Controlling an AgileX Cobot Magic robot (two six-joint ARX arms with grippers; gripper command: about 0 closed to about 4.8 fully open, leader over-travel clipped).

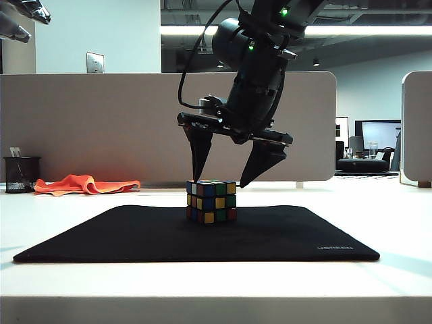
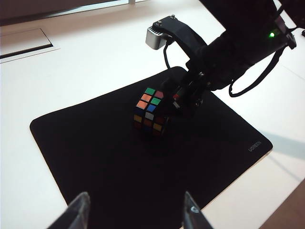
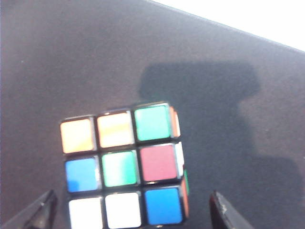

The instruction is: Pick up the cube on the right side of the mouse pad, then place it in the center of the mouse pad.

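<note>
On the middle of the flat black pad (image 1: 135, 236) stands the cube (image 1: 211, 201), a small block with a black frame and glossy square stickers. Right gripper (image 1: 226, 165) hangs just above it, its two dark pointed fingers spread wider than the cube and not touching it. Left gripper (image 2: 133, 212) is up at the left, away from the pad, jaws apart and empty. Smooth white bench (image 1: 61, 216) carries the pad; a crumpled orange cloth (image 1: 84, 183) lies behind.
</note>
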